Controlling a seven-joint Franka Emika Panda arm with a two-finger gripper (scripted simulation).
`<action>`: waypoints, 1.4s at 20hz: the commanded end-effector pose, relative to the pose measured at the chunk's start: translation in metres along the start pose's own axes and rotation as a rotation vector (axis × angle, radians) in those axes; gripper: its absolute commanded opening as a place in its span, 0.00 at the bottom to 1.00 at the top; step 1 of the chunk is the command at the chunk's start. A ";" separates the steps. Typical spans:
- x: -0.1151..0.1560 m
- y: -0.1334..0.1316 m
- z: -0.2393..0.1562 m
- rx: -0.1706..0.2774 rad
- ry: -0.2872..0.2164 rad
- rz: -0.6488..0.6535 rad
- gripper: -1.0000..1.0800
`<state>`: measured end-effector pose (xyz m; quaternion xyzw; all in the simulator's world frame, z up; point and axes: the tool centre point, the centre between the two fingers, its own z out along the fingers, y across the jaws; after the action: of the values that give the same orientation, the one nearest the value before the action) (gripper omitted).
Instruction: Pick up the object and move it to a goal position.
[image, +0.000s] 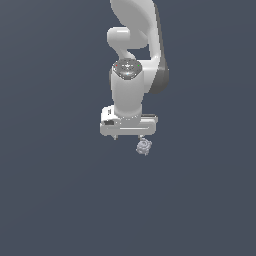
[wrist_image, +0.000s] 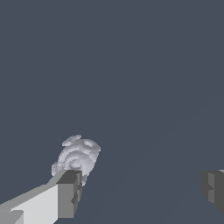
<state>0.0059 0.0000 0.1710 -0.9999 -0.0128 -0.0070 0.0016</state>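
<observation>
The object (image: 143, 146) is a tiny knobbly pale grey-lavender lump on the dark floor, just below the white hand's end on the exterior view's right. My gripper (image: 128, 136) hangs over the floor, open, its two short fingertips far apart. In the wrist view the object (wrist_image: 78, 158) sits right at the tip of one finger (wrist_image: 69, 194), which covers its near edge. The other finger (wrist_image: 213, 188) stands far off across the wide gap. Nothing lies between the fingers of the gripper (wrist_image: 141, 192). I cannot tell whether the near finger touches the object.
The white arm (image: 131, 60) rises straight up behind the hand. An even dark blue-grey floor (image: 60, 200) fills the surroundings in both views, with no other objects or edges showing.
</observation>
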 end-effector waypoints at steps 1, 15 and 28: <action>0.000 0.000 0.000 0.000 0.000 0.000 0.96; 0.000 -0.019 0.003 0.033 -0.011 -0.016 0.96; -0.007 -0.036 0.023 0.025 -0.014 0.097 0.96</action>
<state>-0.0001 0.0323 0.1517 -0.9996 0.0256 0.0000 0.0149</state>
